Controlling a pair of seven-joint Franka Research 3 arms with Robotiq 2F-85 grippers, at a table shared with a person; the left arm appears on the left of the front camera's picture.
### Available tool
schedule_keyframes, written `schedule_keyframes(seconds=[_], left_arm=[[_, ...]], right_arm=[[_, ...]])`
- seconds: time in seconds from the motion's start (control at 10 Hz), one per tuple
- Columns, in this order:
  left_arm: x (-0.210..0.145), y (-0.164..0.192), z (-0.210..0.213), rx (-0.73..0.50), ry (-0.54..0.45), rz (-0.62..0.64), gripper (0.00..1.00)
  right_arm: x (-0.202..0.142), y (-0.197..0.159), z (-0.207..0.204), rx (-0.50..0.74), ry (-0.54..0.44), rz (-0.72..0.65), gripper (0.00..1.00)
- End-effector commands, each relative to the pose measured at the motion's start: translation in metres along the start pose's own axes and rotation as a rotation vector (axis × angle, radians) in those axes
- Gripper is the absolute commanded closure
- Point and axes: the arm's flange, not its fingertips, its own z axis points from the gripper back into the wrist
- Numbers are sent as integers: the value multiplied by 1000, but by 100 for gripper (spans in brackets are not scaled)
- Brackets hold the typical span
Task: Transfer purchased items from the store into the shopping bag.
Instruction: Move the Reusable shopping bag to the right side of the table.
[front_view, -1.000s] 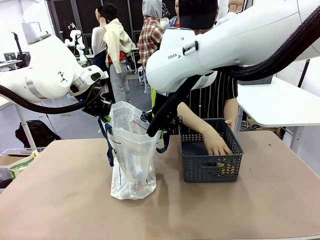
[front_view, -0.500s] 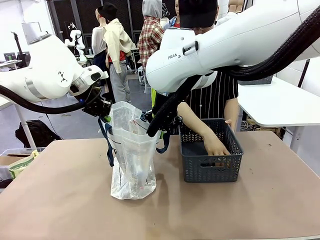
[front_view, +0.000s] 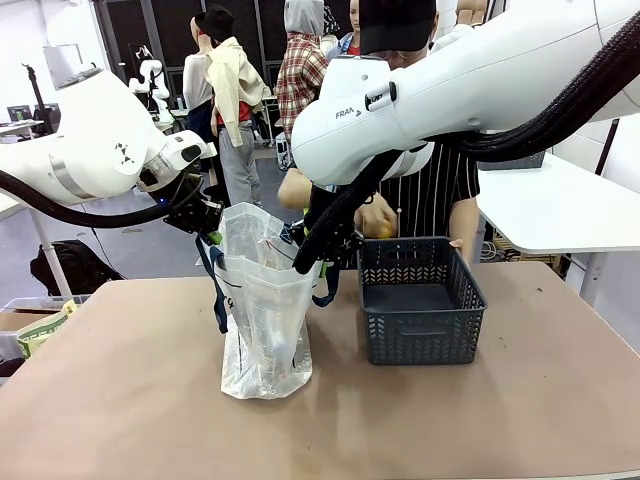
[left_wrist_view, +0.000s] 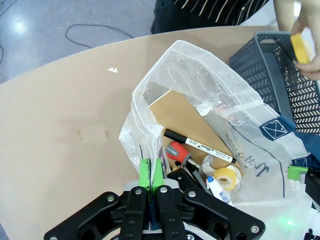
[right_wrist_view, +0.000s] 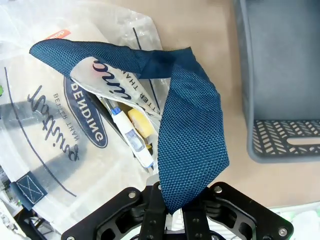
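Observation:
The translucent white shopping bag (front_view: 265, 320) stands open on the table, held from both sides. My left gripper (left_wrist_view: 150, 175) is shut on the bag's rim. My right gripper (right_wrist_view: 170, 197) is shut on a navy strap handle (right_wrist_view: 192, 135). Inside the bag lie a black marker (left_wrist_view: 200, 146), a red-handled tool (left_wrist_view: 176, 151) and a yellow tape roll (left_wrist_view: 225, 176). The dark grey basket (front_view: 420, 300) stands right of the bag. The person's hand (front_view: 375, 217) is raised behind the basket, holding a small yellow item (left_wrist_view: 300, 47).
The brown table (front_view: 500, 420) has free room in front of the bag and basket. A white table (front_view: 560, 205) stands at the far right. A dark bag (front_view: 65, 268) lies on the floor at the left.
The person's hand has lifted out of the basket with a yellow item and moved up toward the bag. Both arms have stayed still.

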Motion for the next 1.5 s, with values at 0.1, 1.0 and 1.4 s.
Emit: schedule_keyframes(seconds=[0.1, 1.0, 1.4], left_arm=[[-1, 1, 0, 7, 2, -1, 100], [-1, 1, 0, 7, 2, -1, 100], [-3, -8, -6, -115, -23, 0, 100]], right_arm=[[-1, -1, 0, -1, -1, 0, 100], [0, 0, 0, 0, 0, 0, 100], [-7, 35, -5, 43, 6, 89, 100]])
